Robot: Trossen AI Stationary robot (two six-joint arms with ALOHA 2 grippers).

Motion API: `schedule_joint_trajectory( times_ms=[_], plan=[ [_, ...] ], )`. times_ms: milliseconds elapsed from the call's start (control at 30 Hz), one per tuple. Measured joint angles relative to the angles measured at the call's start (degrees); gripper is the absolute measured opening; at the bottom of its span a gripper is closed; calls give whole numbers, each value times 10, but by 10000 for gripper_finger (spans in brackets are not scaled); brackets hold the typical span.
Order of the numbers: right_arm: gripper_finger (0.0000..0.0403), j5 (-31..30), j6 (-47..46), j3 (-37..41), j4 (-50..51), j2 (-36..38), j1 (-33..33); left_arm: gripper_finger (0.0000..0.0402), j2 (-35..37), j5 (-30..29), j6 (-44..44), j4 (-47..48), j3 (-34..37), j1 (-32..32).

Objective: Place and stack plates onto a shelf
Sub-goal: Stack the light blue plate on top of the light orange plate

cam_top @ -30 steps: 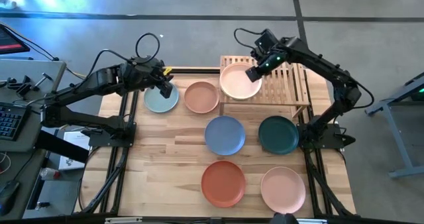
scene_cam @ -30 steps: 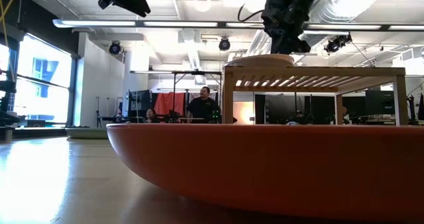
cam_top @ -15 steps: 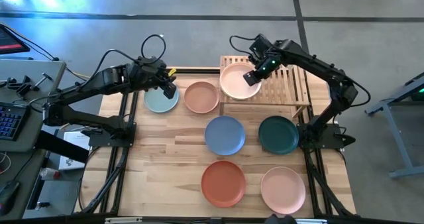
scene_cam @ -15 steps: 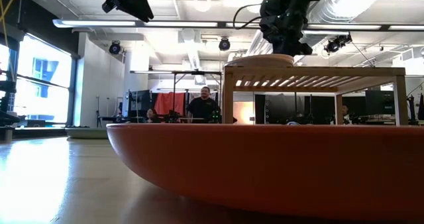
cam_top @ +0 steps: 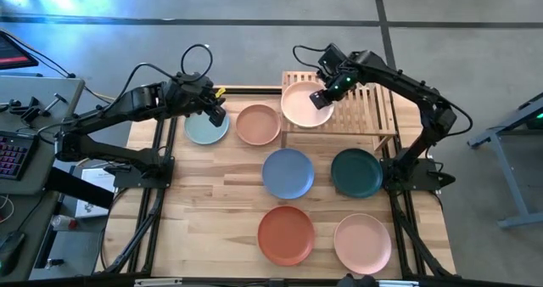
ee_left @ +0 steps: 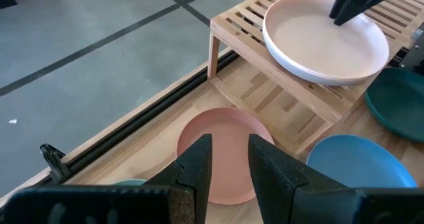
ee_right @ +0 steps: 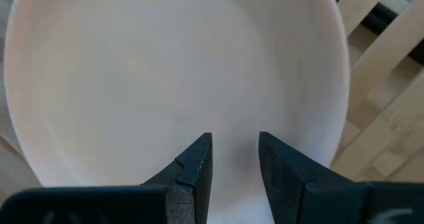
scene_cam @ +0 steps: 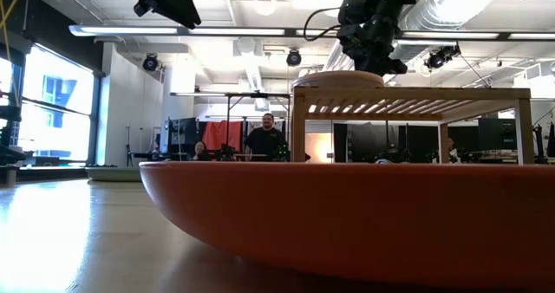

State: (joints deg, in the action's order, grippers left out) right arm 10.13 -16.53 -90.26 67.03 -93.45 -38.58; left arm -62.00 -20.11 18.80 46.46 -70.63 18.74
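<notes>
The shelf [cam_top: 339, 107] stands at the table's far edge, bearing the cream plate [cam_top: 306, 105] on its left end; the right gripper [cam_top: 327, 90] hangs over that plate's right rim, fingers narrowly parted and empty. Left of the shelf lie the peach plate [cam_top: 257, 124] and the pale teal plate [cam_top: 204, 129], the left gripper [cam_top: 216, 113] above the teal plate's right edge, fingers narrowly parted. In front of the shelf lie the blue plate [cam_top: 288, 172], dark green plate [cam_top: 356, 172], orange plate [cam_top: 286, 235] and pink plate [cam_top: 362, 243].
</notes>
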Motion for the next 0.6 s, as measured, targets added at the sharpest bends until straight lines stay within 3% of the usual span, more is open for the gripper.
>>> schedule_joint_trajectory(
  times_ms=[200,333,600],
  plan=[
    [101,10,-1,0,-9,20,4,86,0,0,0,13,0,0],
    [101,49,0,0,-26,47,13,86,-5,0,4,72,0,5],
    [101,53,0,0,-67,100,41,86,-40,0,47,151,0,25]
  ],
)
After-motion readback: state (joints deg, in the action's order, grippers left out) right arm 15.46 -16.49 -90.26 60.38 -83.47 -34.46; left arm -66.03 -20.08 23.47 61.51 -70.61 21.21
